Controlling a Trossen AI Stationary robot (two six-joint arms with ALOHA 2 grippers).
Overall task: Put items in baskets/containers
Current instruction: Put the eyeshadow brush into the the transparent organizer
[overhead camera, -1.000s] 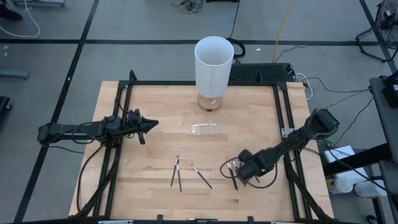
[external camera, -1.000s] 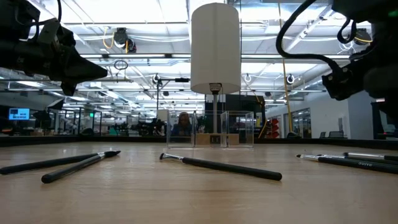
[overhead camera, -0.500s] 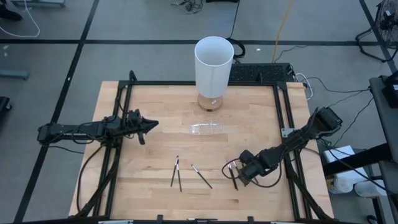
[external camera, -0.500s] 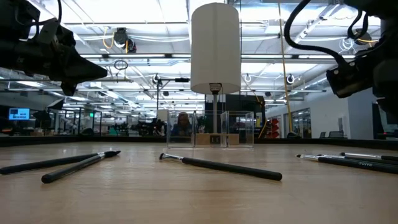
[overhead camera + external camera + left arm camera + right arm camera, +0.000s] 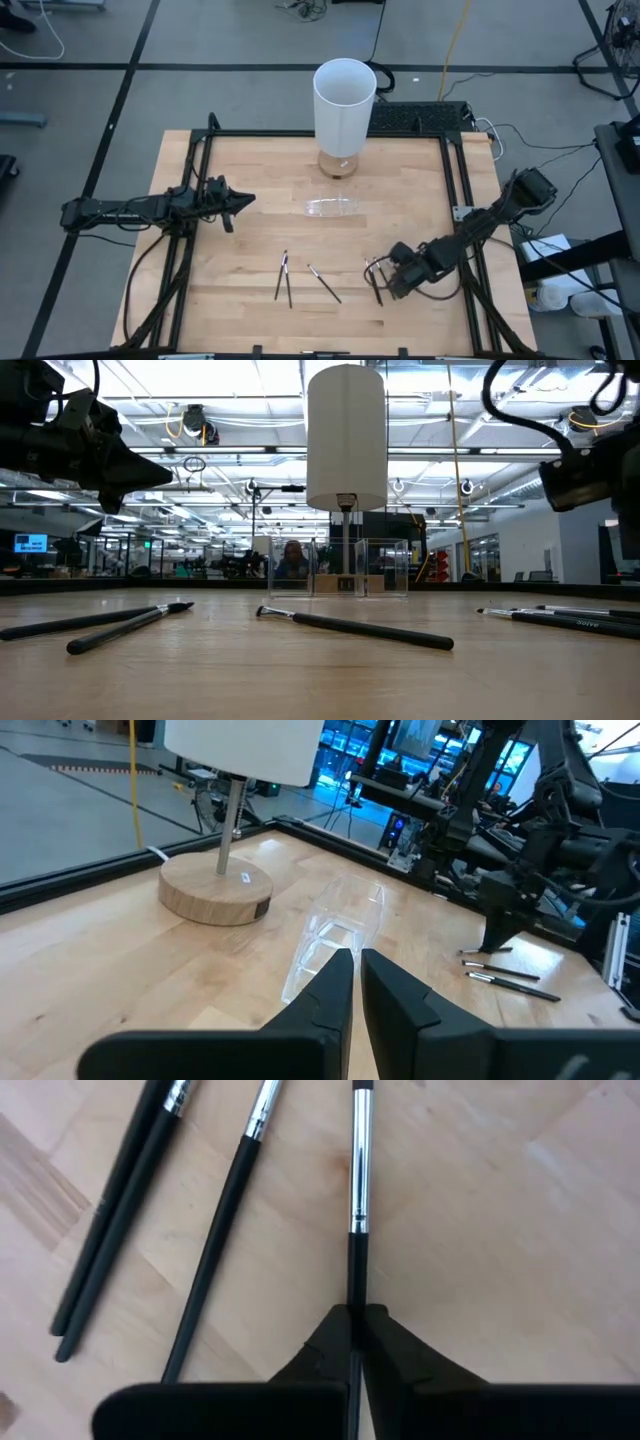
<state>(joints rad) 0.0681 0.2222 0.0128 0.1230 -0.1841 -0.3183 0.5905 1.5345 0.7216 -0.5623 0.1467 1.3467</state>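
The stick [image 5: 357, 1200] I am after lies flat on the wooden table [image 5: 250, 180], near its front right part, and my right gripper [image 5: 356, 1320] is clenched on its black handle. Only my right wrist view shows this plainly: the two dark fingers [image 5: 390, 1342] meet on the handle, with the silver collar of the stick pointing away from them. Beside it lie three more sticks [image 5: 215, 1230], apart from my fingers. From above, that same gripper [image 5: 378, 280] is just a dark shape over a small cluster of sticks, and the grip itself cannot be made out there.

The overhead view gives what the wrist view lacks: three other sticks [image 5: 286, 276] lie near the front middle of the table, and the clear container [image 5: 330, 207] lies farther back, at the table's middle, well apart from all the sticks. Behind it stands the white cylinder [image 5: 343, 105] on a round wooden base [image 5: 216, 892].

The low view shows the sticks [image 5: 355, 628] lying flat on the boards.

My right arm reaches in low from the table's right edge, bent down to the surface. My left arm is stretched out level from the left side, its gripper [image 5: 352, 982] pinched nearly shut on nothing, aimed toward the container [image 5: 335, 925].
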